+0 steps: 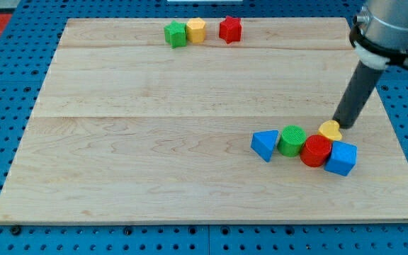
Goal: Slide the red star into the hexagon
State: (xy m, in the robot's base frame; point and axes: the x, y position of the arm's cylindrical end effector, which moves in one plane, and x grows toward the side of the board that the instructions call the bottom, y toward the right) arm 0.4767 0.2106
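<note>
The red star (230, 29) lies near the view's top edge of the wooden board, a little right of centre. The yellow hexagon (196, 30) lies just to its left, with a small gap between them. A green star (176, 34) touches the hexagon's left side. My tip (343, 125) is far from them, at the view's lower right, touching or just beside a small yellow block (330, 130).
A cluster sits at the lower right: a blue triangle (264, 144), a green cylinder (292, 139), a red cylinder (316, 151) and a blue cube (341, 158). The board (154, 142) rests on a blue pegboard table.
</note>
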